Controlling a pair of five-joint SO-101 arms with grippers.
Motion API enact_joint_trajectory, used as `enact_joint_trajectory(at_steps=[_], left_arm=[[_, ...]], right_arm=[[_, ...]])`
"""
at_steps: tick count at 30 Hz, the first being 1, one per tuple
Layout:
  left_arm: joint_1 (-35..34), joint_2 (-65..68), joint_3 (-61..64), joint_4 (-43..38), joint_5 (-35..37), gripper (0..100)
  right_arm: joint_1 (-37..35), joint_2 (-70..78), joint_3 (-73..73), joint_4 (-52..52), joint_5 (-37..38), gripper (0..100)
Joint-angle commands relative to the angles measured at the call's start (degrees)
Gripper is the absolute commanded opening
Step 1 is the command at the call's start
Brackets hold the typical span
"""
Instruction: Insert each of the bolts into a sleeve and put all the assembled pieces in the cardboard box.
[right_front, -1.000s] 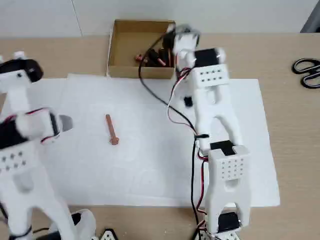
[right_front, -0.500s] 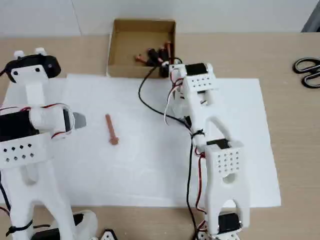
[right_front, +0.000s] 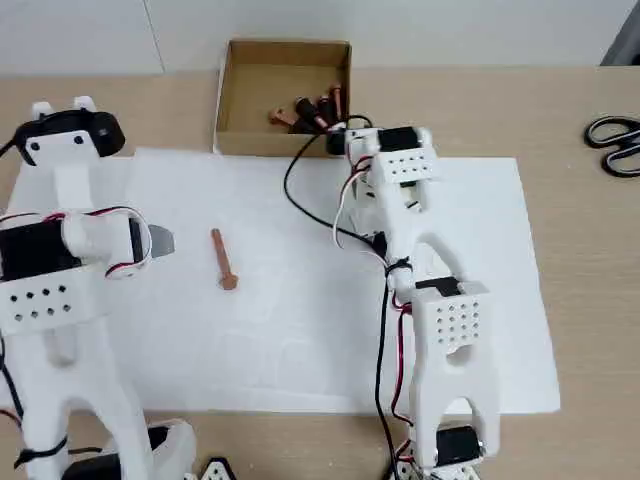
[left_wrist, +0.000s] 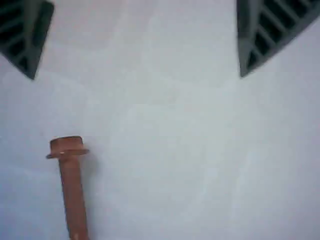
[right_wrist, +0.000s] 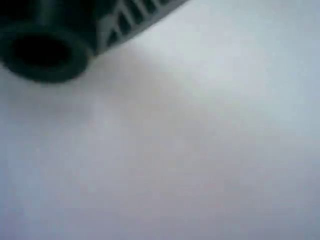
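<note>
Evidently the step in hand was fetching the last loose bolt. It lay flat on the white foam sheet that covered the bench, well apart from the cardboard box. The left gripper hung over the sheet near it with its jaws spread wide, and the bolt lay outside the gap rather than between them.

To do this well, I judged, the gripper needed to come squarely over the shank with the jaws set across it. It should then close near the head so that the far end stuck out free for a sleeve. A round shank would probably roll if one jaw touched it first, so both should meet it together.

In the right wrist view a black sleeve sat close against a ribbed jaw of the right arm, its bore showing. I could not tell whether those jaws pinched it or stood apart. Keeping that bore in line with the bolt would matter at insertion.

The box stood at the far edge of the sheet. It held a small cluster of assembled pieces, copper bolts in dark sleeves, gathered towards the corner nearest the right arm. Their exact number was hard to make out.
</note>
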Motion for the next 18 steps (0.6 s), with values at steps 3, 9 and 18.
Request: enact_joint_trajectory(at_steps=[3, 9, 18], left_arm=[[3.16, 0.09, 2.42, -3.78, 0.35, 24], [12.13, 0.53, 4.00, -8.62, 0.44, 24], [15.21, 20.92, 3.65, -18.90, 4.04, 19]], right_arm=[[-0.57, 1.01, 0.44, 0.31, 0.70, 0.5], [-0.48, -4.70, 0.70, 1.27, 0.44, 0.6], [-0.48, -19.21, 2.46, 1.80, 0.62, 0.4]])
